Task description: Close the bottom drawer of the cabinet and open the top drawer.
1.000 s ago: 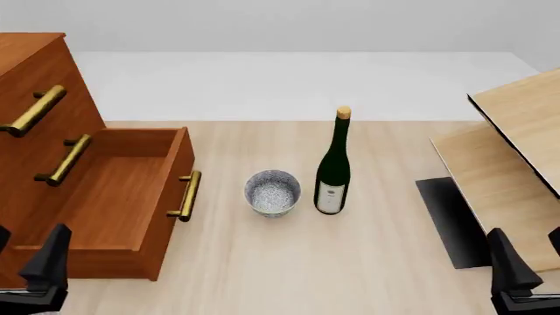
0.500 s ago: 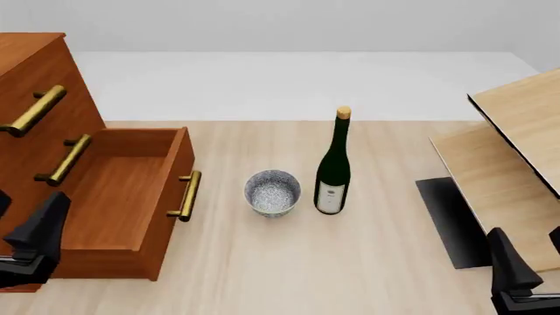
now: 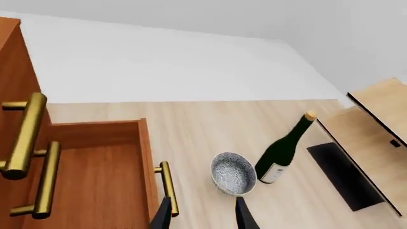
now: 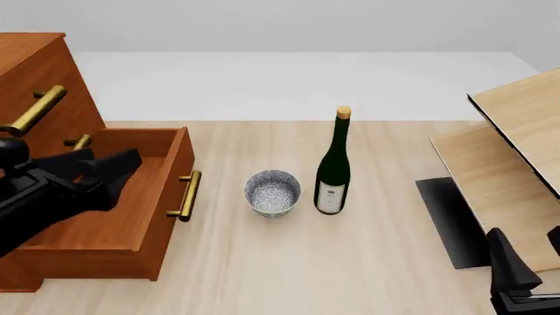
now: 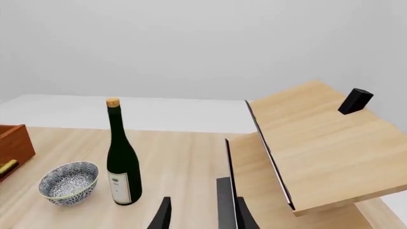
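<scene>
Left gripper (image 4: pixel 118 167) raised over the pulled-out bottom drawer (image 4: pixel 131 197), fingers a little parted and holding nothing; fingertips (image 3: pixel 164 215) seen from the wrist just beside that drawer's brass bar handle (image 3: pixel 167 187). Right gripper (image 5: pixel 200 214) low at the near right edge of the table (image 4: pixel 368 262), likewise slightly apart and empty. Bottom drawer standing well out from the reddish-brown wooden cabinet (image 4: pixel 39 72) at the table's left, its smooth wood interior bare, nothing lying inside. Top drawer (image 4: pixel 26 98) flush with the cabinet front, brass handle (image 4: pixel 33 110) jutting out. Near the table's middle, a small round bowl (image 4: pixel 272 191) with a fine blue-and-white speckled pattern, empty. Just beside it to the right, upright, a tall dark green glass bottle (image 4: pixel 334 167) with a tan cork top and a pale paper label (image 4: pixel 329 195); printing on the label too small to read. At the right, pale slanted wooden boards (image 4: pixel 516 151) with dark edges above a flat black mat (image 4: pixel 448 220)
</scene>
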Controlling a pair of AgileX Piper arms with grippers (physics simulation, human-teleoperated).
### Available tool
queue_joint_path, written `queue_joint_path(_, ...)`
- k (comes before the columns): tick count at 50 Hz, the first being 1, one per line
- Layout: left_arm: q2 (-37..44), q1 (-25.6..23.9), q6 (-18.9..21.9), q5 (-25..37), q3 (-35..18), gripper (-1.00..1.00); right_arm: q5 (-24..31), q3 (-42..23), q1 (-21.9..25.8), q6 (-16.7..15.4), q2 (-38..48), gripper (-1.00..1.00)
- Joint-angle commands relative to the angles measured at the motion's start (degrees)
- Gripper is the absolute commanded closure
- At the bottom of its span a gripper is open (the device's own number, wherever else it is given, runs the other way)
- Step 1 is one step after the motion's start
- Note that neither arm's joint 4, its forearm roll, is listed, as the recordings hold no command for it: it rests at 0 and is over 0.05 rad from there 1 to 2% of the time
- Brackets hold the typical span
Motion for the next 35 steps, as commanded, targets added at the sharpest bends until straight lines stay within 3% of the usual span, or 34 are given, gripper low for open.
queue_joint_path(1,7.1,-6.9,-3.4,2.4,-4.7,-1.0,0.0,0.0,0.3,0.0,0.0,-1.0)
queue_joint_path(5,8.9,-10.3,-5.9,1.8,-4.8,-1.0,0.0,0.0,0.3,0.0,0.0,-1.0)
queue_joint_path(14,10.1,-11.1,-8.3,0.9,-3.3,-1.0,0.0,0.0,0.4,0.0,0.0,-1.0)
queue_joint_path(16,10.2,-10.1,-4.5,2.1,-3.9,-1.0,0.0,0.0,0.4,0.0,0.0,-1.0)
queue_joint_path(20,10.1,-11.2,-7.6,1.8,-2.6,-1.0,-0.1,0.0,0.5,0.0,0.1,-1.0)
queue_joint_path(26,11.1,-10.9,-8.0,1.7,-1.6,-1.0,0.0,0.1,0.7,-0.1,0.0,-1.0)
queue_joint_path(30,10.9,-11.4,-12.5,0.7,0.1,-1.0,0.1,0.1,0.6,-0.1,-0.1,-1.0)
queue_joint_path(35,11.7,-11.9,-11.6,0.7,1.0,-1.0,0.1,0.1,0.7,0.0,-0.1,-1.0)
